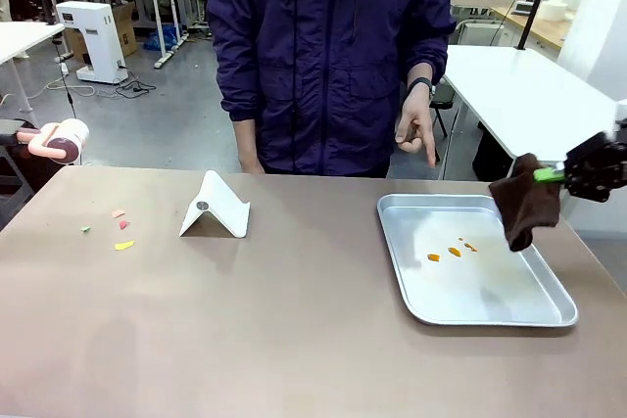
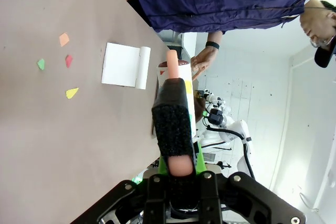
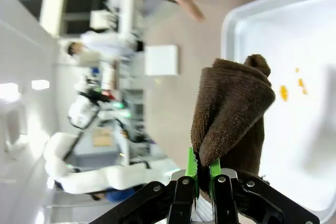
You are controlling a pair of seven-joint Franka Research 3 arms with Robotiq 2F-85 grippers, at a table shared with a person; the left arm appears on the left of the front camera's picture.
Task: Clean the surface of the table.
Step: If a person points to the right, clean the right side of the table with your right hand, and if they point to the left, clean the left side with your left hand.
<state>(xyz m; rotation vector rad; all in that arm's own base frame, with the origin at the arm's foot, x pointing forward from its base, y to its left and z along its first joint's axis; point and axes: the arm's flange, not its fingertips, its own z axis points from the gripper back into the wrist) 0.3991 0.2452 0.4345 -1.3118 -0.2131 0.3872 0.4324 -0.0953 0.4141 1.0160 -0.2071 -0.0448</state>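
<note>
Right pincer (image 1: pixel 560 174) clamped on brown cloth (image 1: pixel 527 210) over tray (image 1: pixel 490 315), left pincer (image 2: pixel 176 140) clamped on pink roller handle (image 1: pixel 44 143), scraps (image 1: pixel 121 227) on table (image 1: pixel 294 340)

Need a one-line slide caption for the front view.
Right gripper holds a brown cloth over the metal tray; coloured scraps lie on the table, pink-handled roller at far left.

L hand (image 2: pixel 181 163), R hand (image 3: pixel 202 170): both closed, aloft.

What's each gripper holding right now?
Left gripper: closed on the pink-handled roller.
Right gripper: closed on the brown cloth.
</note>
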